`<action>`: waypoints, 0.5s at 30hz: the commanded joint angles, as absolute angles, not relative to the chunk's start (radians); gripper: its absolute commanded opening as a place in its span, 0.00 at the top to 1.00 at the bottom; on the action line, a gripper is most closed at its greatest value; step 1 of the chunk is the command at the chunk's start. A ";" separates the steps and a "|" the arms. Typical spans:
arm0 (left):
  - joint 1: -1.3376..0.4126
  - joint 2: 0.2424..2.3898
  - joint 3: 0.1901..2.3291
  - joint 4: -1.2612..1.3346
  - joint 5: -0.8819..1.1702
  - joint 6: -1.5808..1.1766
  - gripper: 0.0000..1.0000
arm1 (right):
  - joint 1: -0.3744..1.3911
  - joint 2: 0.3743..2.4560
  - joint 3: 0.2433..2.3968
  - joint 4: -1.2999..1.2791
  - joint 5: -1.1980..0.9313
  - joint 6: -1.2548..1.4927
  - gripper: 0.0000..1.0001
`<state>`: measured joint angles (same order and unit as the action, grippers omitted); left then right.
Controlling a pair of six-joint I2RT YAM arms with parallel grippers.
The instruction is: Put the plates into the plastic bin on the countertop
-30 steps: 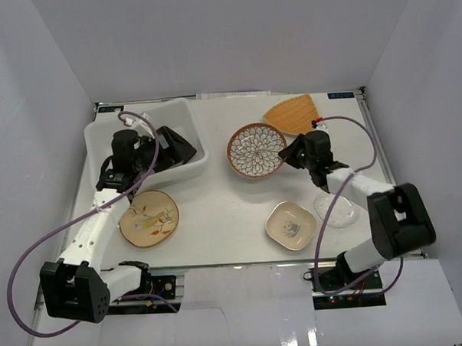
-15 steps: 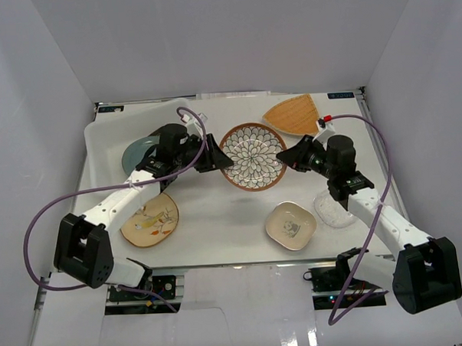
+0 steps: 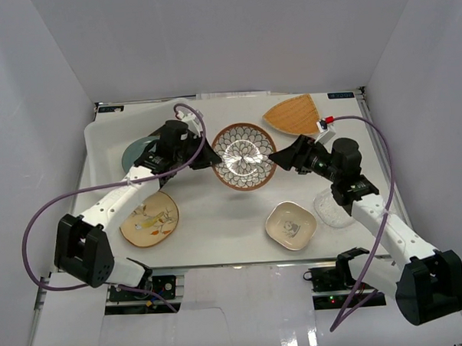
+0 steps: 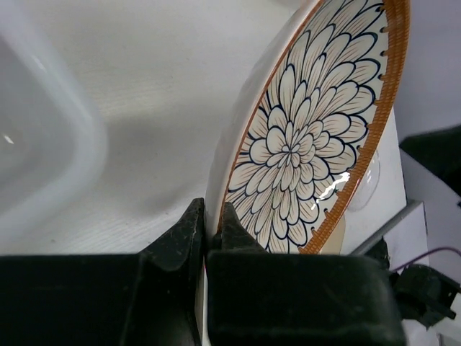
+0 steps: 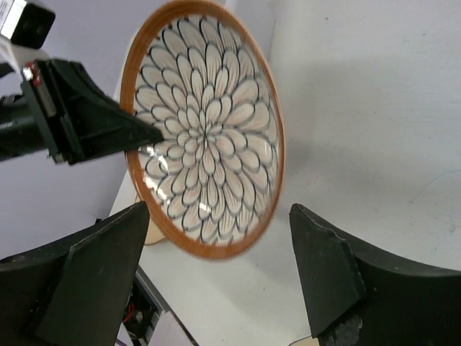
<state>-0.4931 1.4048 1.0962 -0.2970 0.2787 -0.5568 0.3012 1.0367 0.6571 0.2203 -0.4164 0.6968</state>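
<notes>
The brown-rimmed petal-patterned plate [image 3: 244,155] is tilted up off the countertop [image 3: 225,219] between both arms. My left gripper [image 3: 215,157] is shut on its left rim; in the left wrist view the fingertips [image 4: 229,220] pinch the rim of the plate [image 4: 310,130]. My right gripper [image 3: 279,157] stands open just right of the plate, touching nothing. In the right wrist view the plate [image 5: 205,130] lies beyond the right gripper's [image 5: 220,241] spread jaws. The plastic bin [image 3: 107,136] at the back left holds a teal plate [image 3: 134,153].
An orange fan-shaped plate [image 3: 294,114] lies at the back right. A cream painted round plate [image 3: 148,217] sits at the front left, a small cream square plate [image 3: 291,225] at the front right. A clear glass plate [image 3: 336,209] lies under the right arm.
My left arm came out of the bin and shut on the petal plate's left rim. My right gripper opened and let the plate go. The plate shifted slightly left.
</notes>
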 commanded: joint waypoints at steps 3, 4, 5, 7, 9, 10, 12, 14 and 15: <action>-0.312 1.347 1.269 -0.247 0.212 -0.566 1.00 | 0.301 0.960 0.603 0.264 -0.486 0.687 0.14; -0.235 1.339 1.269 -0.244 0.218 -0.592 1.00 | 0.302 0.956 0.594 0.262 -0.486 0.681 0.14; -0.197 1.333 1.261 -0.245 0.219 -0.604 1.00 | 0.310 0.953 0.572 0.262 -0.480 0.677 0.14; -0.100 1.312 1.247 -0.248 0.215 -0.626 1.00 | 0.325 0.956 0.554 0.259 -0.463 0.664 0.16; -0.017 1.304 1.220 -0.261 0.212 -0.635 1.00 | 0.359 0.977 0.535 0.265 -0.442 0.661 0.17; -0.003 1.302 1.209 -0.268 0.210 -0.635 1.00 | 0.376 0.988 0.531 0.281 -0.439 0.660 0.17; 0.092 1.304 1.169 -0.281 0.213 -0.643 1.00 | 0.437 1.029 0.531 0.298 -0.408 0.658 0.18; 0.138 1.301 1.134 -0.275 0.209 -0.649 1.00 | 0.518 1.086 0.554 0.308 -0.355 0.643 0.18; 0.147 1.301 1.118 -0.273 0.204 -0.649 1.00 | 0.543 1.112 0.564 0.311 -0.339 0.638 0.18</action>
<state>0.1230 1.3724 1.1427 -0.3344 0.1585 -0.6056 0.4641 1.0550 0.5331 0.2497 -0.4011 0.6716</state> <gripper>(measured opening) 0.117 0.822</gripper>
